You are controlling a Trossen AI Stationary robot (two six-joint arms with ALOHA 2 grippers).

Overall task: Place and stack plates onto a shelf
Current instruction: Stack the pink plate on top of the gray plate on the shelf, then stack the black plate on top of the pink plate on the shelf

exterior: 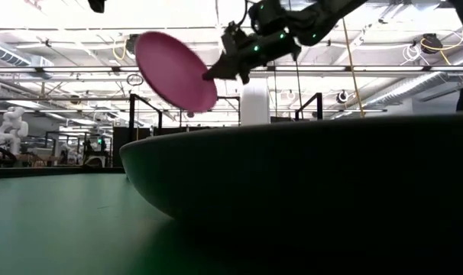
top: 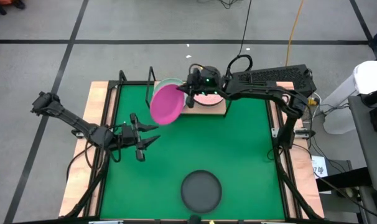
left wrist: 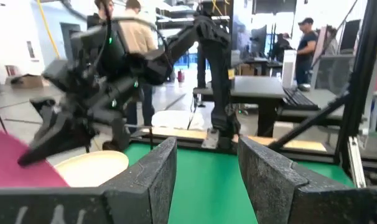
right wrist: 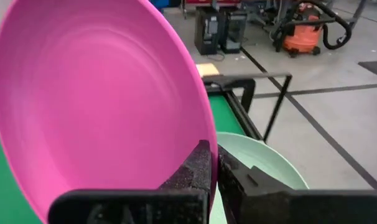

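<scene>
My right gripper (top: 187,94) is over the far middle of the table, shut on a hot pink plate (top: 167,104) held in the air above the shelf's left part. A pale green plate (right wrist: 263,163) lies just below and behind it. A pale pink plate (top: 208,98) rests flat on the shelf's light-wood plank (top: 214,111). A black plate (top: 201,190) lies flat on the green mat near the near edge and fills the low view's foreground (exterior: 308,176). My left gripper (top: 146,137) is open over the mat's left part and touches nothing. My right gripper pinches the hot pink plate by its rim (right wrist: 208,163), one finger (right wrist: 191,174) on the hollow face and the other on the back. The fingers come from the table's right. The plate (exterior: 174,70) is lifted clear and tilted steeply, reaching leftward from the fingers.
Black rod posts of the shelf frame (top: 152,76) stand up to the left of the held plate. The green mat (top: 238,149) lies bare between the shelf and the black plate. People stand in the room beyond the table (left wrist: 307,37).
</scene>
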